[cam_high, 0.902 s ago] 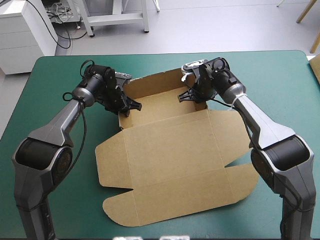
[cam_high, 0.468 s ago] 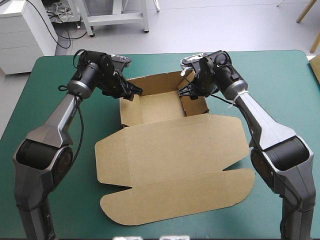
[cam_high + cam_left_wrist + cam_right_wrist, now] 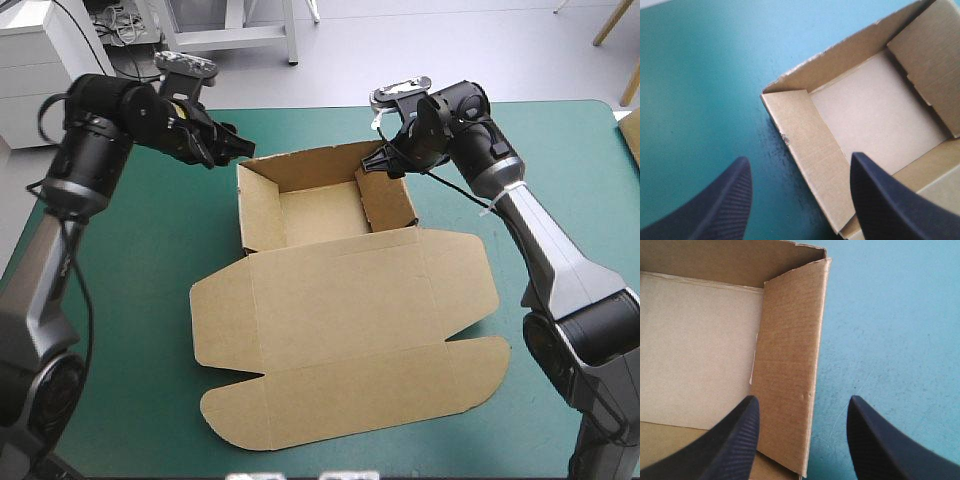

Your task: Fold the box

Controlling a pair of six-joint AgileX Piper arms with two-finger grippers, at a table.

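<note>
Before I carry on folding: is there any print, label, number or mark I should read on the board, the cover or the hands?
No text can be read in any view.
The box: plain brown board on every face that shows, no print or label.
The teal-green cover: no writing or sign.
The left hand and the right hand: no readable marking.

White cabinet [image 3: 50,80] beside pale grey floor [image 3: 450,50]

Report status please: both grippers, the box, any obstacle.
Left gripper open, right gripper open, both clear of the box. Tray walls up, lid flat. Nothing in the way.
</note>
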